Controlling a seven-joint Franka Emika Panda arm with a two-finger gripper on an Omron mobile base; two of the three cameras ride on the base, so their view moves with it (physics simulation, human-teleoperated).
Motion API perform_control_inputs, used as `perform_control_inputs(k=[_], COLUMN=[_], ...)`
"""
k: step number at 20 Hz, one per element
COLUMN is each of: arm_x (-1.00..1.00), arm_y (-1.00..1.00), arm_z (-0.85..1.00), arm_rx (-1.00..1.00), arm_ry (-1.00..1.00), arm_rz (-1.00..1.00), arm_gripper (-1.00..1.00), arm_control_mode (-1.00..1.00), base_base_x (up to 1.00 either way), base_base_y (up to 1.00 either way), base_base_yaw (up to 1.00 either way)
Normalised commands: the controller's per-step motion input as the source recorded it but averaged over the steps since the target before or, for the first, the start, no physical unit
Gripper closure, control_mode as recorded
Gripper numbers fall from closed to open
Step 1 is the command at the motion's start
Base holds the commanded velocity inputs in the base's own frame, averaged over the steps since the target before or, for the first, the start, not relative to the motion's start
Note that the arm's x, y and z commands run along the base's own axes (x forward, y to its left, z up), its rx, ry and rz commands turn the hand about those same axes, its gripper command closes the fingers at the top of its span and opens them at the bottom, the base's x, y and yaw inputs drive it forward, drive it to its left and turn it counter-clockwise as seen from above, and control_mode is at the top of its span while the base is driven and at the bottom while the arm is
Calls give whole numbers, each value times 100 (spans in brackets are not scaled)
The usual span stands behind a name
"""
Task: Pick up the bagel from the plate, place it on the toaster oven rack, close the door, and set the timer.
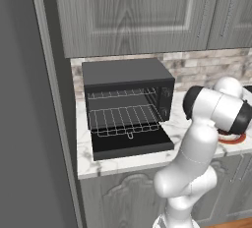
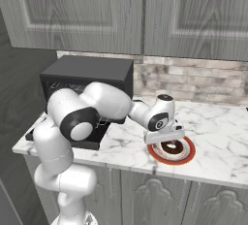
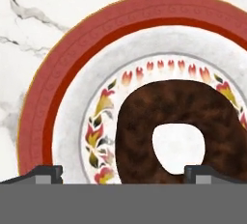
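Note:
The bagel [image 3: 140, 131], a dark brown ring, lies on the white plate with a red-orange rim [image 3: 53, 102]. My gripper [image 3: 124, 175] hangs open just above it. One fingertip [image 3: 46, 174] stands outside the ring's left side, the other by the edge of the hole. In the right base view the gripper [image 2: 169, 143] hovers over the bagel [image 2: 170, 148] on the plate [image 2: 190, 154]. The black toaster oven [image 1: 128, 74] stands to the left with its door [image 1: 133, 146] folded down flat. Its wire rack [image 1: 125, 119] is slid partly out.
Grey upper cabinets [image 1: 138, 11] hang over the marble counter [image 1: 118, 165]. A dark tall panel [image 1: 24, 124] stands left of the oven. My arm's elbow [image 1: 216, 109] hides most of the plate in the left base view, leaving a sliver of rim [image 1: 234, 140].

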Motion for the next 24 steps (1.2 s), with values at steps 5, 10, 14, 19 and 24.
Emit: perform_control_inputs(k=[5,10,14,19,24], arm_x=[28,11,0,-7,-9], arm_y=[-3,-13,-13,-2,0], arm_z=[-10,-20,-27,-29,-27], arm_rx=[0,0,1,1,0], arm_ry=[0,0,1,0,1], arm_rz=[4,2,0,0,-3], arm_gripper=[-100,-100,-100,-100,100], arm_control_mode=[-100,-100,-100,-100,-100], base_base_x=[0,0,0,0,0], base_base_y=[0,0,0,0,0], base_base_yaw=[0,0,0,0,0])
